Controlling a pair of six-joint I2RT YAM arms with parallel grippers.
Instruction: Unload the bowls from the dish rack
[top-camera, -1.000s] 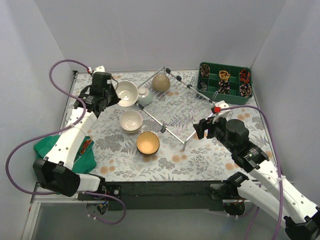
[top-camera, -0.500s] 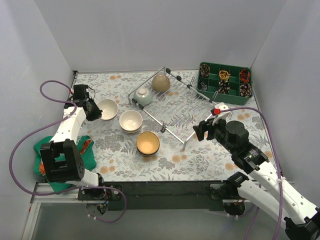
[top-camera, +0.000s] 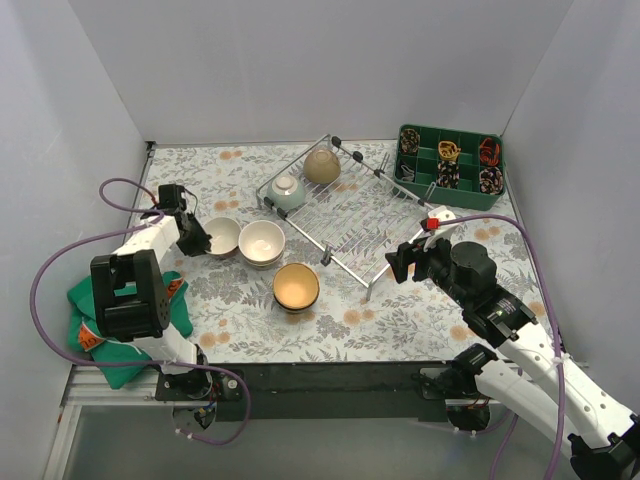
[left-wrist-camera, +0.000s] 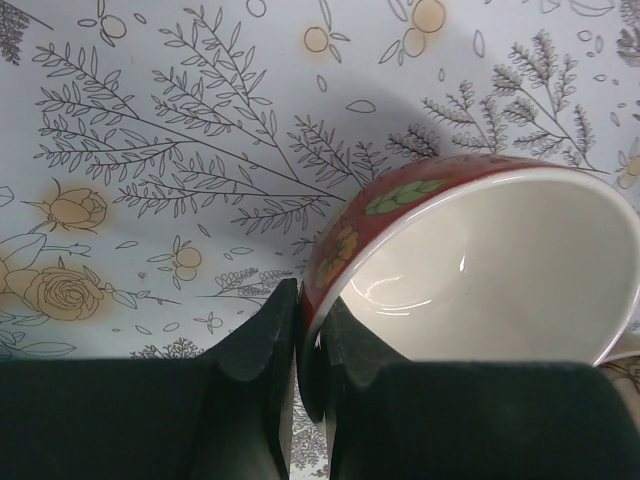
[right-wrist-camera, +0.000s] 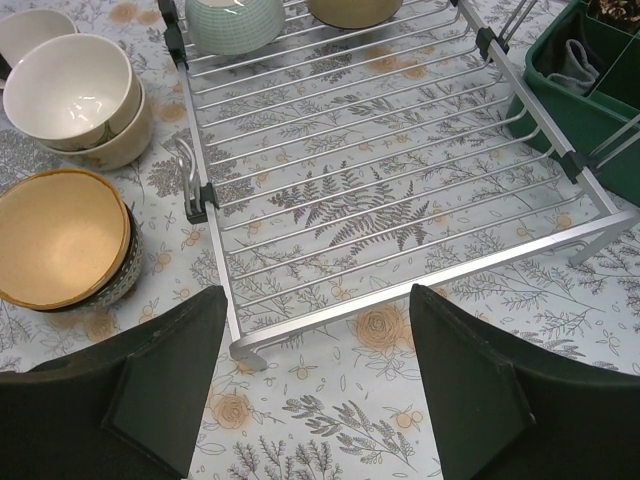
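A red bowl (left-wrist-camera: 470, 270) with a white inside and a flower pattern on its outer wall is held by its rim, tilted, above the floral tablecloth (left-wrist-camera: 150, 150). The rim is pinched between the two black fingers (left-wrist-camera: 255, 350) of the left gripper (left-wrist-camera: 312, 332), which is closed on it. Just past the held bowl, on the side away from this gripper, a stack of cream bowls (top-camera: 262, 243) is seen. Whether the stack and the red bowl touch cannot be told. The stack is placed between the held bowl and the dish rack (right-wrist-camera: 400, 180). Nearer the arm bases than the stack, a tan-orange bowl (top-camera: 296, 286) is nested in a dark bowl (right-wrist-camera: 122, 280). Behind the left gripper, at the near left edge of the table, a green cloth (top-camera: 82, 300) is bunched.

The dish rack is spread directly ahead of the right gripper (right-wrist-camera: 315, 320), whose jaws are opened wide with nothing between them. At the end of the rack farthest from this gripper, a celadon bowl (right-wrist-camera: 235, 20) and a tan bowl (right-wrist-camera: 350, 10) are seated inside it. Ahead and to the right of this gripper, close beside the rack, a green compartmented tray (top-camera: 450, 165) of small items is set.
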